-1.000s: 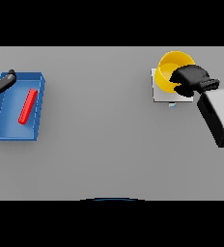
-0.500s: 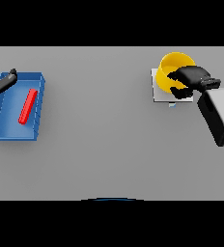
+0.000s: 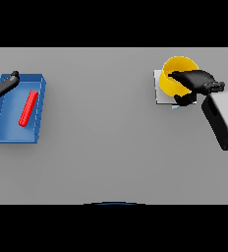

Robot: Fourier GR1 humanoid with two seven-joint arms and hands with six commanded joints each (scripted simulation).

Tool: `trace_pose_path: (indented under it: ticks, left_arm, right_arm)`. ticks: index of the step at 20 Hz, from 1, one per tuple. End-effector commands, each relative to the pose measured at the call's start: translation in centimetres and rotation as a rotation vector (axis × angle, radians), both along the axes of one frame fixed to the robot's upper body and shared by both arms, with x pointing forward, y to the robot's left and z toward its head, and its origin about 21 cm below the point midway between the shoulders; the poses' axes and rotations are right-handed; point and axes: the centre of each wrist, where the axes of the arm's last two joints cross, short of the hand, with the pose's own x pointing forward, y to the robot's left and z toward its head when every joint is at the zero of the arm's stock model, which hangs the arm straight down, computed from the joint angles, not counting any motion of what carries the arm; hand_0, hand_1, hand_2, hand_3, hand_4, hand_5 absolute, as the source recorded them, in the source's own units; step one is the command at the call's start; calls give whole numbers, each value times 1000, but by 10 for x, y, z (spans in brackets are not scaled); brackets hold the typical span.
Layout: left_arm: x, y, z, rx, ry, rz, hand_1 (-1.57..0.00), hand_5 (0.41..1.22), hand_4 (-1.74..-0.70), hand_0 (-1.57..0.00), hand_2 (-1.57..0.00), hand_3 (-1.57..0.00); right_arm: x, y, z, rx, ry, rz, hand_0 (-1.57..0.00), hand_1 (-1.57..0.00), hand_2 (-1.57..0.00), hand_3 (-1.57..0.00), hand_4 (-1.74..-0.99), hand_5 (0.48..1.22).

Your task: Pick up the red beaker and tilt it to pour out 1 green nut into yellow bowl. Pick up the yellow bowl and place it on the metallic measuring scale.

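Observation:
The yellow bowl [image 3: 174, 74] stands on the metallic scale [image 3: 158, 92] at the far right of the table. My right hand [image 3: 198, 80] is at the bowl's right side, open. Its fingers [image 3: 181, 75] reach over the rim and its thumb [image 3: 181, 100] is spread apart below the bowl. The red beaker [image 3: 28, 108] lies on its side inside the blue tray [image 3: 36, 134] at the far left. My left hand [image 3: 2, 86] hovers open over the tray's back left corner. No green nut shows.
The scale sits close to the table's far edge, and my right forearm [image 3: 223, 120] runs down from it toward the right edge.
My right hand's fingers and thumb have spread apart at the bowl, and the hand has stayed roughly in place. The bowl stays on the scale. The left hand has barely moved.

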Motion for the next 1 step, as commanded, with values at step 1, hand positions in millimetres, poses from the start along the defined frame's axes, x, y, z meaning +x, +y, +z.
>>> trace_pose_path:
  ticks: [1]
  left_arm:
    - [0, 2, 2, 0, -1, 9, 1, 760, -833, 1, 1, 1]
  right_arm:
    - [0, 2, 3, 7, 2, 6, -64, -63, -50, -42, -1390, 779]
